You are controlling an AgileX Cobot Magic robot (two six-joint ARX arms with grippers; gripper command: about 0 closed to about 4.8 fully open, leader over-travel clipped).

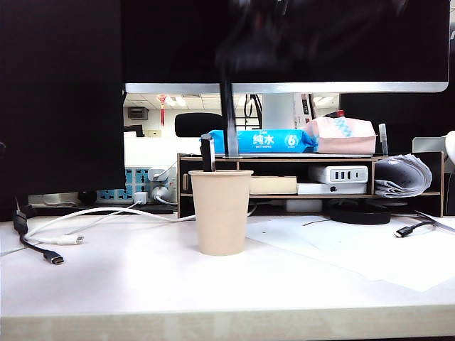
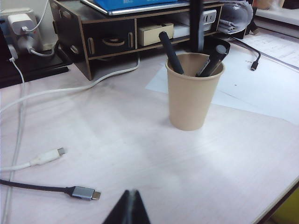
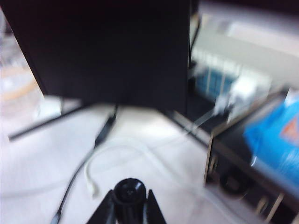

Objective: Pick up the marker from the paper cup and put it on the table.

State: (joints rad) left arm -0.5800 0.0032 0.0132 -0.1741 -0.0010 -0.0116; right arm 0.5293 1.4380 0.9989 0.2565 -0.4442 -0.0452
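The beige paper cup [image 1: 220, 213] stands mid-table [image 1: 106, 284], also seen in the left wrist view [image 2: 190, 95]. My right gripper [image 1: 230, 74], a dark blur, hangs above the cup and is shut on the marker [image 1: 229, 124], which hangs upright with its lower end just above the rim. In the right wrist view the marker's round black end [image 3: 128, 190] sits between the right gripper's [image 3: 129, 200] fingers. Another slim black marker [image 2: 170, 50] and a black one with a greyish top [image 2: 216, 57] lean inside the cup. My left gripper [image 2: 131, 195] is shut and empty, low over the table nearer the front.
A dark wooden shelf riser [image 1: 284, 160] behind the cup carries a blue wipes pack [image 1: 263, 141], under a monitor [image 1: 284, 42]. White and black cables with plugs [image 2: 84, 192] lie at the left. A white paper sheet [image 1: 370, 249] lies at the right.
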